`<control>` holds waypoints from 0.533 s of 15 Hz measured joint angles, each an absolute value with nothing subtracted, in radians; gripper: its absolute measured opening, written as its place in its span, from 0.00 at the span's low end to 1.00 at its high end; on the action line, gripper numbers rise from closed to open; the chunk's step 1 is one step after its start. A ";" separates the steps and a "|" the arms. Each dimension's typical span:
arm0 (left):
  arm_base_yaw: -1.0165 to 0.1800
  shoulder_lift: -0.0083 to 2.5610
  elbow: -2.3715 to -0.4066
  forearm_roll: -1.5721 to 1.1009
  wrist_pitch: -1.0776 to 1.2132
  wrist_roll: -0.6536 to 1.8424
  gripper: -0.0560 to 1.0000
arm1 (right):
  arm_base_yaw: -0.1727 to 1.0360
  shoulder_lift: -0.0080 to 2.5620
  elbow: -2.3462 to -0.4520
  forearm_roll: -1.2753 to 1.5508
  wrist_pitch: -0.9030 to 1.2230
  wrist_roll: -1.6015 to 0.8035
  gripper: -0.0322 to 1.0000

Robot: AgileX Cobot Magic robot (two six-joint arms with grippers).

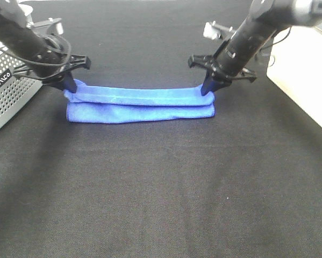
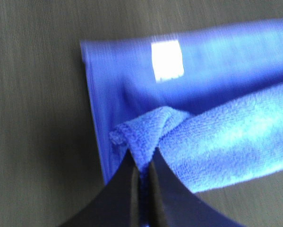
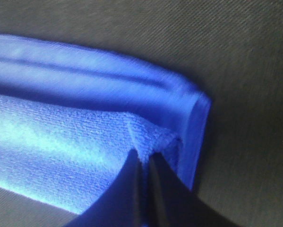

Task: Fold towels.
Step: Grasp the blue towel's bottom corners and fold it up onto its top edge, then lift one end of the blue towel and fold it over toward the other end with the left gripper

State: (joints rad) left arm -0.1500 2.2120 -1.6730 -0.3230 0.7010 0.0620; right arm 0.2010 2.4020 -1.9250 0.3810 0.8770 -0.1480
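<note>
A royal-blue towel point(image 1: 139, 105) lies as a long narrow strip on the black table, its far long edge lifted and doubled over the near layer. My left gripper point(image 1: 69, 88) is shut on the towel's far left corner point(image 2: 141, 137); a white tag point(image 2: 167, 60) shows on the flat layer beneath. My right gripper point(image 1: 208, 90) is shut on the far right corner point(image 3: 148, 137), held just above the lower layer point(image 3: 84, 78).
A grey perforated basket point(image 1: 7, 91) stands at the left edge, close to the left arm. A pale surface point(image 1: 306, 75) borders the black tablecloth point(image 1: 161, 188) at the right.
</note>
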 joint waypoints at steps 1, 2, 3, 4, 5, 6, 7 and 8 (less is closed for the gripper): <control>-0.150 2.244 -1.703 -0.323 0.702 0.062 0.06 | 0.201 2.427 -1.936 0.375 0.863 -0.145 0.03; -0.150 2.261 -1.717 -0.323 0.702 0.062 0.07 | 0.201 2.446 -1.939 0.371 0.848 -0.144 0.04; -0.150 2.279 -1.724 -0.321 0.704 0.062 0.09 | 0.201 2.456 -1.939 0.370 0.839 -0.142 0.09; -0.150 2.293 -1.726 -0.318 0.705 0.060 0.23 | 0.201 2.458 -1.941 0.373 0.832 -0.140 0.29; -0.150 2.296 -1.726 -0.316 0.704 0.058 0.37 | 0.201 2.458 -1.944 0.380 0.832 -0.130 0.47; -0.150 2.296 -1.728 -0.315 0.703 0.058 0.59 | 0.201 2.456 -1.944 0.380 0.835 -0.122 0.67; -0.150 2.296 -1.729 -0.315 0.703 0.054 0.75 | 0.201 2.453 -1.944 0.379 0.850 -0.122 0.78; -0.150 2.296 -1.729 -0.313 0.703 0.041 0.84 | 0.201 2.444 -1.945 0.370 0.870 -0.121 0.84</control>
State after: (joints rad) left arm -0.1500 2.2960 -1.7290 -0.3130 0.7030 0.0410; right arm 0.2010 2.4440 -1.9450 0.3700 0.8700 -0.1210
